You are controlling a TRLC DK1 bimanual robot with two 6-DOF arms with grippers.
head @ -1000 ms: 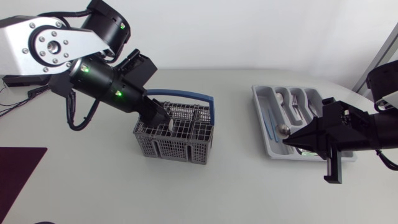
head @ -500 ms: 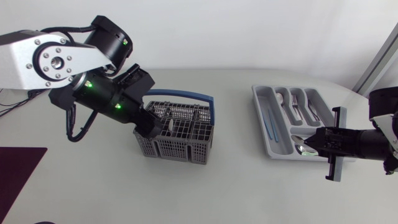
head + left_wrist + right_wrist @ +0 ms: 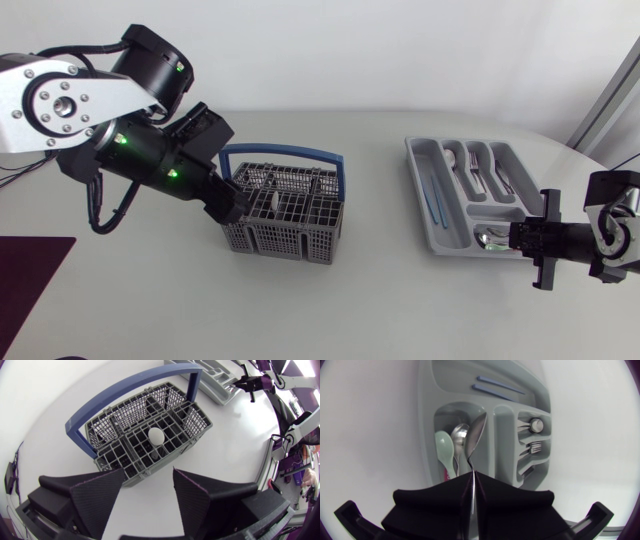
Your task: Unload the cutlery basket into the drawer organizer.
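Right wrist view: right hand (image 3: 472,478) pinches spoon (image 3: 476,430) over organizer (image 3: 426,415) holding perhaps 2 spoons (image 3: 444,446).

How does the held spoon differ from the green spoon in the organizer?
The held spoon is shiny metal; the green spoon is matt pale green. The held spoon is clamped in the right jaws, over the organizer; the green spoon lies in a compartment. Both point bowl away from the jaws.

I see the cutlery basket (image 3: 285,222) as grey with a grid pattern, and its handle (image 3: 290,152) is blue. The spoon (image 3: 156,436) inside it is white. The drawer organizer (image 3: 421,200) is light grey, with a pale green spoon (image 3: 444,445) and blue pieces (image 3: 495,387). My right gripper (image 3: 471,476), matte black, has a silver spoon (image 3: 477,427)
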